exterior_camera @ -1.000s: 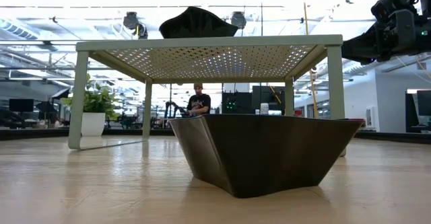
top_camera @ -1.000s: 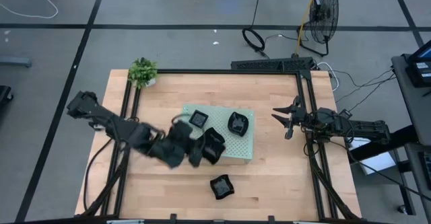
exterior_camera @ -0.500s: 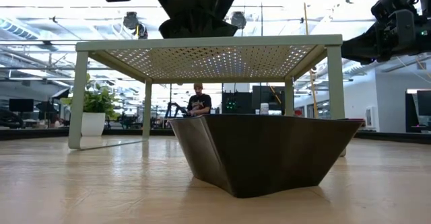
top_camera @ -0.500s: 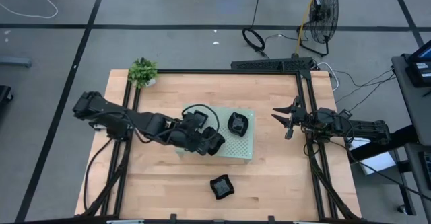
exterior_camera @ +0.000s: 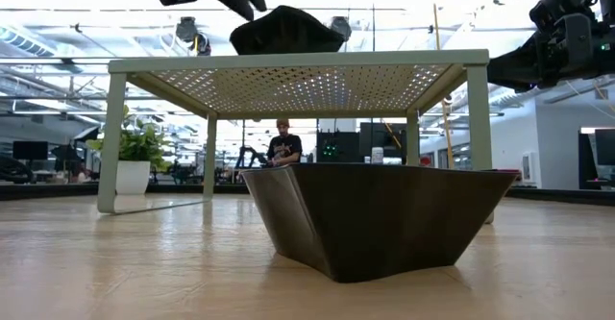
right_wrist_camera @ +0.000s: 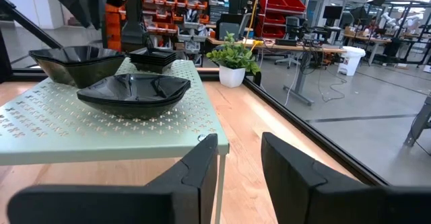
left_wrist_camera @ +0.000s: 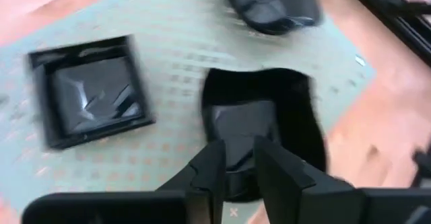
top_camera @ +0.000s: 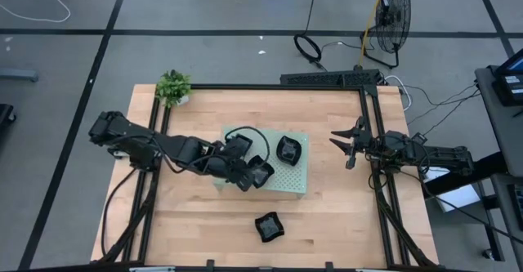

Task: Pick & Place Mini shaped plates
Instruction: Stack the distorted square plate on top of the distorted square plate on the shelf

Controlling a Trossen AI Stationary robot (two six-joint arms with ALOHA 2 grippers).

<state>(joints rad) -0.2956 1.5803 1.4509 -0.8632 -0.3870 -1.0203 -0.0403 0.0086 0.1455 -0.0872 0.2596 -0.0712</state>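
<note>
Here the left claw [left_wrist_camera: 234, 162], slightly apart, straddles a glossy wavy-edged plate's [left_wrist_camera: 259, 126] rim.

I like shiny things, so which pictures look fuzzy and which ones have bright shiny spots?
Left wrist view: fuzzy all over, with the square plate and wavy plate smeared. Low view: bright ceiling lights glare behind the green board, and the near plate looms dark. Right wrist view: clear, with light glinting on the leaf plate.
</note>
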